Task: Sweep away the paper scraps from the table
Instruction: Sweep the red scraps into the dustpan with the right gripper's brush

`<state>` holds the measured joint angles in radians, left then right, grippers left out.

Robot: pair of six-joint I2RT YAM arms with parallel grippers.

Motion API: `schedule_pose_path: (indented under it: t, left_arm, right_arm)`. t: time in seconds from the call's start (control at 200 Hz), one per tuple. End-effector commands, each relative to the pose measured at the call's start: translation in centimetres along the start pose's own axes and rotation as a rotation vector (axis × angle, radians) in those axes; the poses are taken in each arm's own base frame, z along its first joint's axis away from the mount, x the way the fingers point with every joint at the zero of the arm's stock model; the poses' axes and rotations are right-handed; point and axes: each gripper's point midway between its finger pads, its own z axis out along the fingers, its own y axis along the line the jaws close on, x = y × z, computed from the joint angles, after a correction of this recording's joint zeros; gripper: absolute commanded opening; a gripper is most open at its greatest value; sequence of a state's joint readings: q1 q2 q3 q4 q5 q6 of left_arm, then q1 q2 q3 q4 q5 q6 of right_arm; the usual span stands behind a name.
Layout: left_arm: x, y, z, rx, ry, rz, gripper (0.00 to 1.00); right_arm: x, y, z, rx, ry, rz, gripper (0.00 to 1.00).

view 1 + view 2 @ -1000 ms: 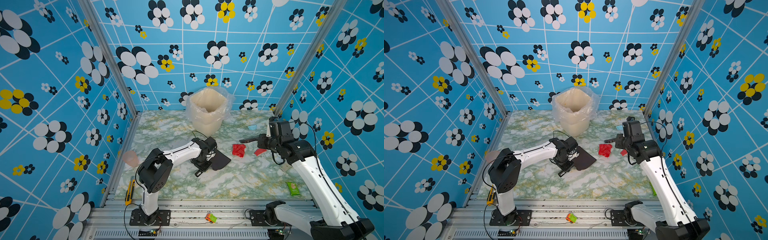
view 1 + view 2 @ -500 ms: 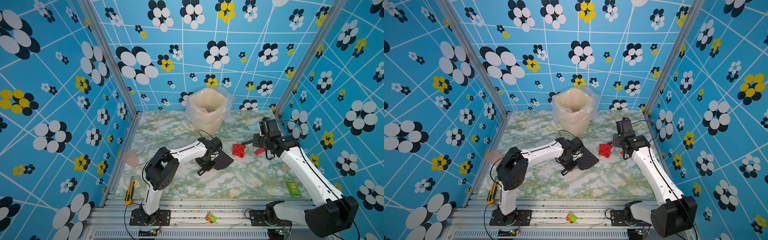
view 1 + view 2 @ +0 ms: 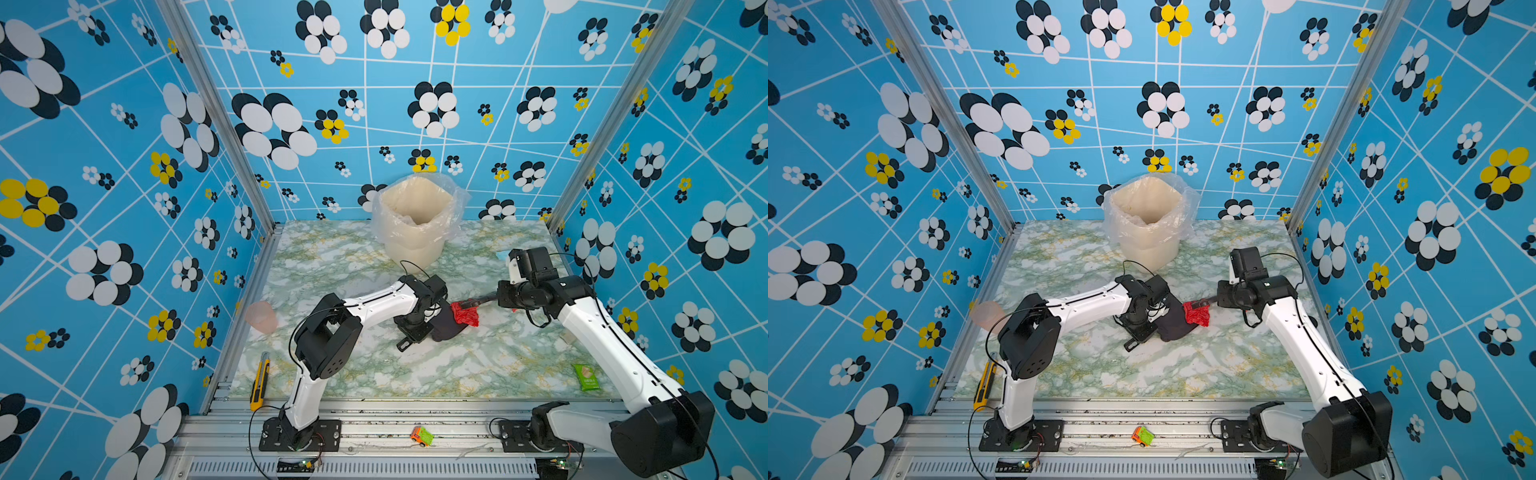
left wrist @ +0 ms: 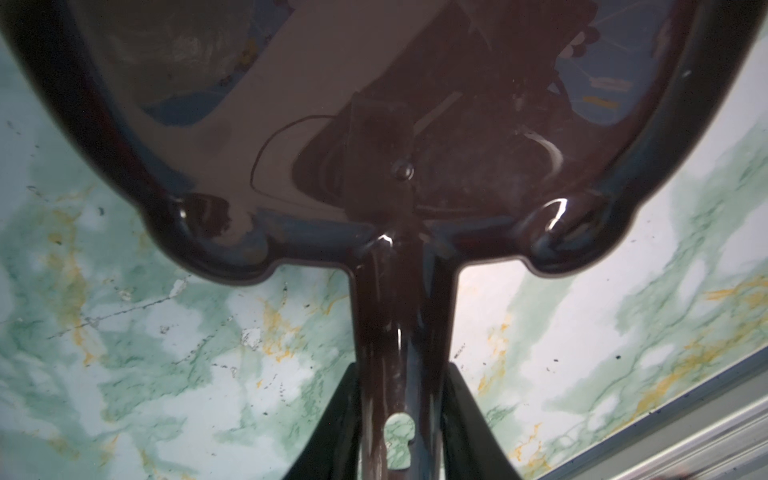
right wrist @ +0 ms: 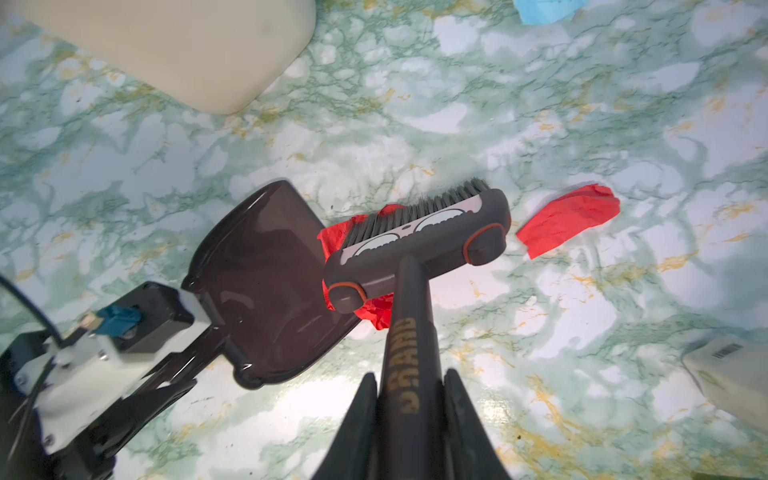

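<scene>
Marble tabletop [image 3: 415, 374] in a top view: red wad [image 3: 466, 314] sits mid-tabletop at the dustpan [image 3: 446, 328] lip. Left wrist: left gripper [image 4: 402, 374] is clamped on the dustpan handle. Right wrist: right gripper [image 5: 409, 378] is clamped on the brush [image 5: 419, 232]. I reckon the bristles could ride over the wad, and the second red scrap [image 5: 569, 220] behind gets missed.

Left arm [image 3: 374, 303] folded low, left gripper [image 4: 401, 374] clamping the dustpan handle [image 4: 399, 316], right arm [image 3: 602, 336] stretched inward, right gripper [image 5: 409, 386] clamping the brush handle [image 5: 409, 307]

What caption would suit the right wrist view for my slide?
The brush in the right pincer meets a crumpled red paper scrap at the dark dustpan lip.
</scene>
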<state>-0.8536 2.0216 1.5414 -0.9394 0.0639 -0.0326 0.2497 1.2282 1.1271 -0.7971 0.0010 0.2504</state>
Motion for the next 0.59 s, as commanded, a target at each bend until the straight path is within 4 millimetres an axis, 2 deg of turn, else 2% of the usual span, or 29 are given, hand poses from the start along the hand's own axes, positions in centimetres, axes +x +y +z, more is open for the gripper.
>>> schedule_pose_path:
  t: [0.0, 0.19, 0.33, 0.47, 0.59]
  left_arm:
    - [-0.5, -1.0, 0.0, 0.028, 0.003, 0.028, 0.00]
    - [-0.6, -1.2, 0.1, 0.038, -0.002, 0.032, 0.00]
    - [-0.7, -1.4, 0.1, 0.047, -0.015, 0.031, 0.00]
    - [-0.9, -1.5, 0.1, 0.056, -0.037, 0.027, 0.00]
    - [-1.1, -1.7, 0.1, 0.065, -0.047, 0.024, 0.00]
  right_arm:
    - [0.8, 1.3, -1.3, -0.092, 0.000, 0.007, 0.00]
    - [-1.6, 0.8, -3.4, -0.060, -0.129, 0.034, 0.00]
    - [-2.6, -1.5, -4.9, 0.070, -0.189, 0.062, 0.00]
    - [-2.4, -3.5, -6.0, 0.184, -0.186, 0.059, 0.00]
    - [-1.3, -2.8, -5.5, 0.152, -0.105, 0.002, 0.00]
